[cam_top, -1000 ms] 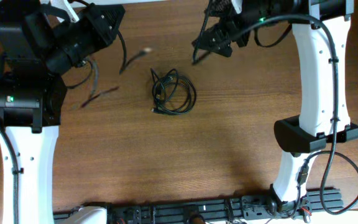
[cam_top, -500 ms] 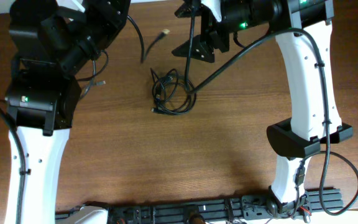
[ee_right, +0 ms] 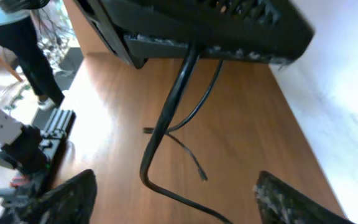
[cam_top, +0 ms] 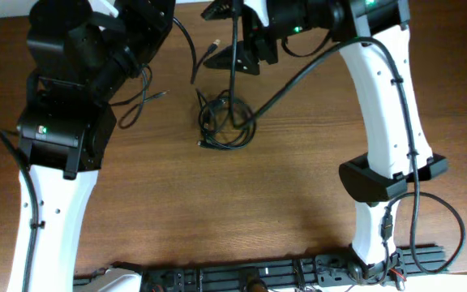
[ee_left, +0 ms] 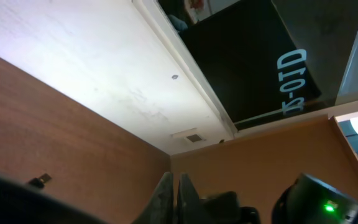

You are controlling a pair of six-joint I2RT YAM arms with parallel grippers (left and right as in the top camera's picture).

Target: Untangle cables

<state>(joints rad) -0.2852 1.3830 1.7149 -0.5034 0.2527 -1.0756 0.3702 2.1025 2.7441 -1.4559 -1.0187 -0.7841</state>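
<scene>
Bench (cam_top: 242, 211): brown wood, with both arms reaching over its far edge.
Cables (cam_top: 227, 123): a small loose coil of thin black cord, lying flat near the far edge, about midway between the left and right edges.
Loose strand (cam_top: 193, 65): a thin black cord curving from beside the coil toward the left arm. A pale-tipped plug (cam_top: 212, 48) shows just beside it.
Left end effector (ee_left: 174, 198): fingers pressed together, pointing roughly level toward the white wall — whether a cord sits between them cannot be told.
Right end effector (ee_right: 176, 180): fingers spread wide, gripping nothing, above the far edge just beyond the coil.
Loose cord: hangs from the left arm across the right wrist view — apart from both fingers.
</scene>
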